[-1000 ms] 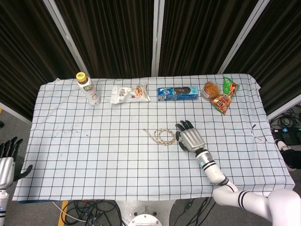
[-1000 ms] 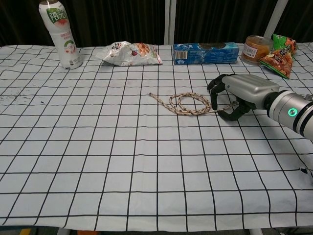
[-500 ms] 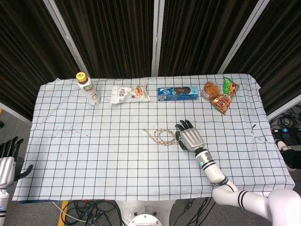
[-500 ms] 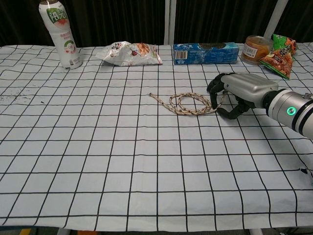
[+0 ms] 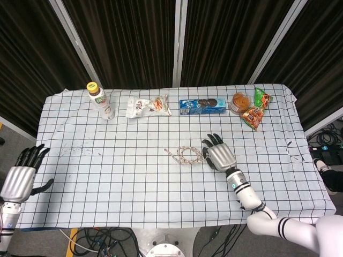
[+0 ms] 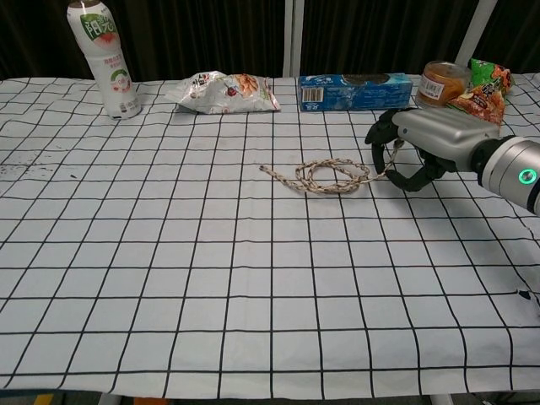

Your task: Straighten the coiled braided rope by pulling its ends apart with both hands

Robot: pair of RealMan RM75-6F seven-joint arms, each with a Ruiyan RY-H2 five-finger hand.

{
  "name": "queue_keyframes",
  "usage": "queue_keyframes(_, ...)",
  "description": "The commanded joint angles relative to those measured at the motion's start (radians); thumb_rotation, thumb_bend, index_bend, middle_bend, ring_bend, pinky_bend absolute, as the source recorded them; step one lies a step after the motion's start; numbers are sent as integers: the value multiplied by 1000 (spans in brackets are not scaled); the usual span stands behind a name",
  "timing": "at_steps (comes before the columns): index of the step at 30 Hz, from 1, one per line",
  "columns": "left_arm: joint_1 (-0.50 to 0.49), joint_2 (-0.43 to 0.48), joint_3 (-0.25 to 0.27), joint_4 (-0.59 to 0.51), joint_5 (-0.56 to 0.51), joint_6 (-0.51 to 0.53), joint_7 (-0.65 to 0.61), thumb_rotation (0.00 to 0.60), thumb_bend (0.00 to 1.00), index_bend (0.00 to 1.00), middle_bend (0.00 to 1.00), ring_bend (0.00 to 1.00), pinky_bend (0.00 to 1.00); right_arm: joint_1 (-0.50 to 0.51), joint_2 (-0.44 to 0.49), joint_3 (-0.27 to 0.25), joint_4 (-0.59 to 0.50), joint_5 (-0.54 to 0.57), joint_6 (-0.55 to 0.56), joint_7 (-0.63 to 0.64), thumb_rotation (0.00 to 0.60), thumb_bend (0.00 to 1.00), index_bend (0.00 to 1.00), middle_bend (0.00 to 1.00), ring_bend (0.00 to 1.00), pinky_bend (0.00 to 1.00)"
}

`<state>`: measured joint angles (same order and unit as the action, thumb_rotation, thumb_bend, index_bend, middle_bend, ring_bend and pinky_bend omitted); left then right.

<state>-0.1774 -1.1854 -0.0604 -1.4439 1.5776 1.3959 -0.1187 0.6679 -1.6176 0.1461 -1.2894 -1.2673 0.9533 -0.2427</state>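
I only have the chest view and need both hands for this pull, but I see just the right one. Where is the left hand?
Observer: The left hand hangs off the table's near-left corner, beside the edge.
Operator: Is it holding anything?
Observer: No, its fingers are spread and empty.
Operator: What lies between it and the rope's free end?
Observer: Only checked cloth. The braided rope lies mid-table with its free end pointing left, and the right hand is at its other end.
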Motion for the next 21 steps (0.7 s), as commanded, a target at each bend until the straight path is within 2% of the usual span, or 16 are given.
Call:
queue_keyframes(1,-108,38,-13,-54,70,-95,-53,600,204,118,11,0,0,-7,28,2,-30,6,4,-8,600,496,666,194,0,0)
queue_keyframes(4,-205,36,-37,-78,80,-198,-78,600,204,137,11,0,0,-6,44,3,-44,14,0,-15,600,500,666,194,0,0)
queue_keyframes(8,-330,0,-78,-87,41,-346,-122,600,204,196,42,0,0,-5,50,9,-52,19,2,-11,600,507,666,194,0,0)
queue_keyframes(15,-518,-151,-130,7,-81,-587,-186,600,210,325,107,0,0,-1,47,13,-46,8,11,4,600,509,666,194,0,0)
queue_keyframes(18,-575,-206,-135,45,-109,-652,-188,600,211,340,107,0,0,2,48,14,-49,3,15,4,600,511,667,194,0,0)
queue_keyframes(21,-613,-262,-143,76,-130,-673,-174,600,211,341,107,0,0,4,52,16,-56,-3,25,-6,600,515,667,194,0,0)
